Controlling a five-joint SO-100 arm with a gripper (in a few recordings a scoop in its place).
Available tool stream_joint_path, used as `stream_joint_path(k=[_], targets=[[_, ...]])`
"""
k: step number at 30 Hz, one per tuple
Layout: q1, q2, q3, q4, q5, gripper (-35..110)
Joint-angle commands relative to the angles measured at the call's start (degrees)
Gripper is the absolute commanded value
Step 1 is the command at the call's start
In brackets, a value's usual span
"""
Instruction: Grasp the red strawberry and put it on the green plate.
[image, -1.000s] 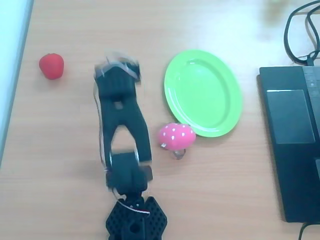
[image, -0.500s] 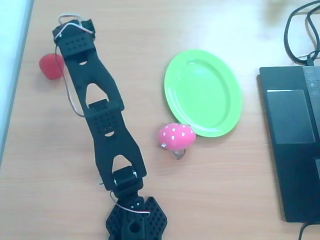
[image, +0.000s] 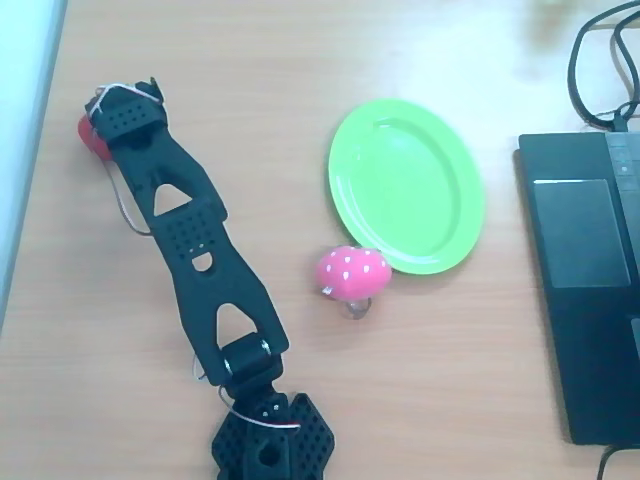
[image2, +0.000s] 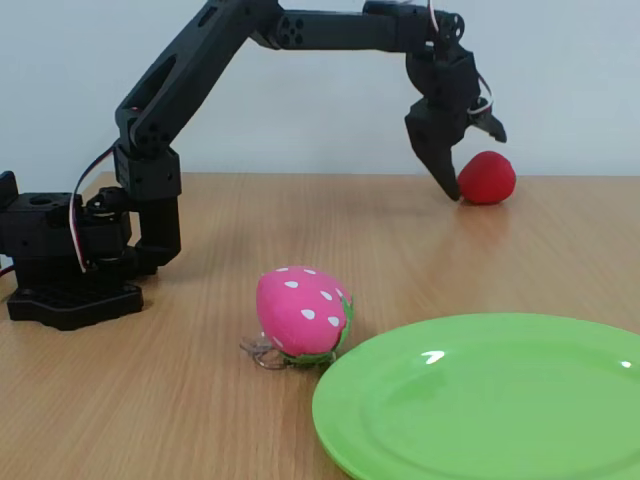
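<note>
The step in hand is the reach for the grasp: the black arm stretches toward the upper left of the overhead view, and its gripper (image2: 462, 160) hangs at the red strawberry (image2: 487, 177), which sits on the wooden table (image: 300, 60) at the far left of that view and right of centre near the back wall in the fixed view. In the fixed view one long finger points down with its tip just beside the strawberry's left flank, while the other finger juts out short above the fruit, so the jaws stand parted and hold nothing; whether either finger touches the fruit I cannot tell. The green plate (image: 406, 185) lies empty, well apart from the strawberry, right of centre in the overhead view, with a pink white-dotted toy (image: 352, 272) touching or just beside its lower left rim. The next move likely calls for settling the jaws around the fruit and closing before carrying it toward the plate, clear of the pink toy.
</note>
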Motion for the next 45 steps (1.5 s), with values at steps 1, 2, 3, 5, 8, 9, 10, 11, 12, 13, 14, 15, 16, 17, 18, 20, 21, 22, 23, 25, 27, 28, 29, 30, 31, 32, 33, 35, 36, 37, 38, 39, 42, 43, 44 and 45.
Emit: stream_joint_path(k=[1,2,3,5,8,9,10,11,12,13,14,15,16,17,18,20,21,22,23,25,27,28,29,30,31,32,33,35,36,37,38,39,42,43,44,45], targets=[[-1.4,-0.4,-3.0,-0.1,-0.6,55],[-1.4,-1.1,-3.7,-0.2,-0.6,55],[-1.5,-1.8,-4.3,-0.4,-0.5,55],[-1.5,-2.8,-5.2,-1.5,-0.4,53],[-1.7,-4.1,-6.6,-2.7,-0.4,51],[-1.8,-4.7,-7.2,-2.8,-0.4,51],[-1.9,-5.4,-8.0,-2.8,-0.4,51],[-1.9,-6.1,-9.1,-2.8,-0.4,50],[-2.0,-6.7,-9.9,-3.0,-0.4,50],[-2.1,-7.2,-10.6,-3.2,-0.4,49],[-2.3,-7.7,-11.4,-3.3,-0.4,48],[-2.4,-8.3,-12.2,-3.3,-0.4,47],[-2.5,-8.8,-12.7,-3.4,-0.4,46],[-2.6,-9.1,-13.1,-3.4,-0.4,45],[-2.8,-9.5,-13.4,-3.5,-0.4,44],[-3.1,-10.0,-13.6,-3.6,-0.4,41],[-3.3,-10.2,-13.7,-3.7,-0.4,39],[-3.3,-10.3,-13.7,-3.9,-0.4,38],[-3.4,-10.3,-13.7,-4.0,-0.4,35],[-3.5,-10.4,-13.8,-4.5,-0.4,30],[-3.5,-10.5,-14.1,-4.7,-0.4,25],[-3.5,-10.5,-14.2,-4.7,-0.4,22],[-3.5,-10.5,-14.3,-4.7,-0.5,20],[-3.5,-10.6,-14.4,-4.7,-0.5,17],[-3.4,-10.6,-14.4,-4.8,-0.5,15],[-3.4,-10.6,-14.4,-4.8,-0.4,13],[-3.3,-10.6,-14.4,-4.8,-0.4,12],[-3.3,-10.4,-14.3,-4.8,-0.4,8],[-3.2,-10.2,-14.2,-4.8,-0.4,8],[-3.1,-9.8,-14.1,-4.7,-0.4,8],[-3.0,-9.2,-14.0,-4.5,-0.4,8],[-2.9,-8.2,-13.7,-4.1,-0.2,8],[-1.9,-2.2,-10.9,-3.4,-0.2,8],[-1.4,0.9,-9.1,-3.4,-0.2,8],[-0.8,4.4,-6.9,-3.4,-0.2,9],[0.0,8.5,-4.5,-3.4,-0.2,9]])
